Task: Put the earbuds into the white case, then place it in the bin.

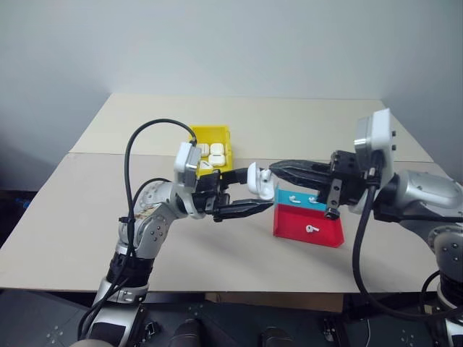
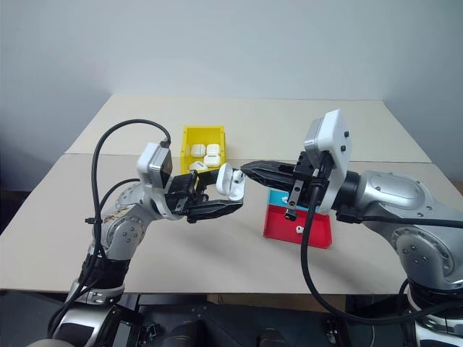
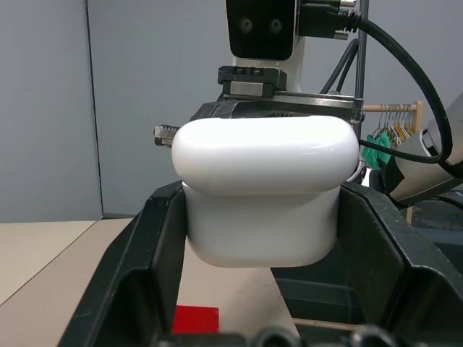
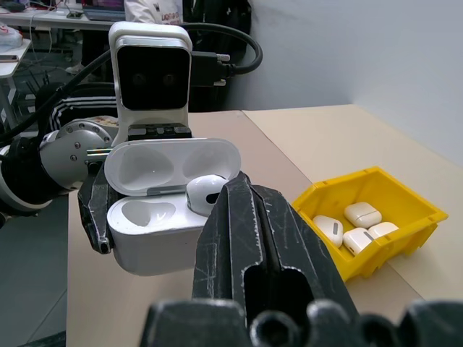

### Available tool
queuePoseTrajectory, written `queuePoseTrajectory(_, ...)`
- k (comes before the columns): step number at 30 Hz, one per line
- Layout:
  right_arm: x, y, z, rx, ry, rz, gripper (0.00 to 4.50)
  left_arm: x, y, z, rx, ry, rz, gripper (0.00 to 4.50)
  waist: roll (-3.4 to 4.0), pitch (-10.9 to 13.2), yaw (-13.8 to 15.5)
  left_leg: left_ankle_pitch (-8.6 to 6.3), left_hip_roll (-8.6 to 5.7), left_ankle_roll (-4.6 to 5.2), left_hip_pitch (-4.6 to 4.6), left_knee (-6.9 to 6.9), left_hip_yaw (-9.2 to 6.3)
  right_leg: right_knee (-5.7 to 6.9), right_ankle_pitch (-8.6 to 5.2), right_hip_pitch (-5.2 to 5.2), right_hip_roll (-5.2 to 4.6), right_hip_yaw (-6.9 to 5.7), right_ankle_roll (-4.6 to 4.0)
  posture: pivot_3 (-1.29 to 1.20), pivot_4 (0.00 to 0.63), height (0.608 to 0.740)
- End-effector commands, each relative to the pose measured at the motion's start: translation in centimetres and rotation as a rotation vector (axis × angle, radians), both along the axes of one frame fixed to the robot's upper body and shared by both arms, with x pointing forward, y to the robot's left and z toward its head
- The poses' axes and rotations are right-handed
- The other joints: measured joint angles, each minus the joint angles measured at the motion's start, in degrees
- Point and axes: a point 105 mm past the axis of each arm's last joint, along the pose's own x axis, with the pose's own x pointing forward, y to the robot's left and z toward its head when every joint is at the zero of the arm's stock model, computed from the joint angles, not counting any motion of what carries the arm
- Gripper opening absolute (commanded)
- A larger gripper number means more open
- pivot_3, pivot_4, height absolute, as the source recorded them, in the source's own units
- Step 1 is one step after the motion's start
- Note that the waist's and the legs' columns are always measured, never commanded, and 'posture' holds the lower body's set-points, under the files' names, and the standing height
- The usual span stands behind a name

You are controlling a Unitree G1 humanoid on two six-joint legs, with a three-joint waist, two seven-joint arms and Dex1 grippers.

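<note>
Two black-fingered grippers meet above the pale beige table [image 1: 87, 217] in the left eye view. The left gripper [image 1: 255, 196] is clamped on the small glossy white rounded case [image 1: 258, 181], held in the air with its lid flipped open. The right gripper [image 1: 273, 173] has its fingers pressed together, tips at the open case. Behind them sits the bright yellow rectangular plastic bin [image 1: 215, 134], with several white cases inside. Just to the right lies a flat red-and-teal tray [image 1: 289, 224] carrying tiny white stemmed earbuds [image 1: 312, 228].

From the right eye view, the same arrangement shows, the tray below the right gripper.

Looking through the left wrist view, the white case sits squeezed between two black fingers [image 3: 137, 267], lid toward the camera.

Seen in the right wrist view, the closed right fingers are up against one earbud [image 4: 206, 194] at the open case's right-hand socket; the other socket is hollow. Whether the earbud is seated I cannot tell.
</note>
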Motion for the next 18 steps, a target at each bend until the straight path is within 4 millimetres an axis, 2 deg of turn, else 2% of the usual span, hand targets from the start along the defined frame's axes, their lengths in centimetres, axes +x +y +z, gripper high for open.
queuePoseTrajectory(1,-0.8,0.0,0.6,-0.002,-0.032,0.013,0.06,-0.6,-0.1,0.7,-0.014,-0.032,-0.017,2.79,0.00,0.0,0.0,0.00,0.00,0.00,0.00,0.00,0.00,0.00,0.00,0.00,0.00,0.00,0.00,0.00,0.150,0.740)
queuePoseTrajectory(7,-0.5,-0.4,0.7,-0.002,-0.034,-0.023,0.06,-0.6,-0.1,0.6,-0.012,-0.029,-0.017,2.79,0.00,0.0,0.0,0.00,0.00,0.00,0.00,0.00,0.00,0.00,0.00,0.00,0.00,0.00,0.00,0.00,0.150,0.740)
queuePoseTrajectory(12,1.1,-2.2,1.7,-0.028,-0.082,-0.139,0.06,-0.4,0.7,0.1,0.025,-0.023,0.006,2.79,0.00,0.0,0.0,0.00,0.00,0.00,0.00,0.00,0.00,0.00,0.00,0.00,0.00,0.00,0.00,0.00,0.150,0.740)
queuePoseTrajectory(14,2.4,-3.1,1.6,-0.101,-0.085,-0.204,0.06,-0.2,1.1,-0.2,0.040,-0.016,0.021,2.79,0.01,0.0,0.0,0.00,0.00,0.00,0.00,0.01,0.01,0.00,0.00,0.00,0.00,0.00,0.00,0.00,0.150,0.740)
queuePoseTrajectory(18,5.9,-4.2,-1.1,-0.390,-0.088,-0.323,0.06,-0.1,1.6,-0.9,0.087,-0.022,0.033,2.79,0.02,0.0,-0.2,0.00,0.03,0.00,0.01,0.00,0.03,0.00,-0.01,-0.05,0.01,0.01,-0.02,0.00,0.150,0.740)
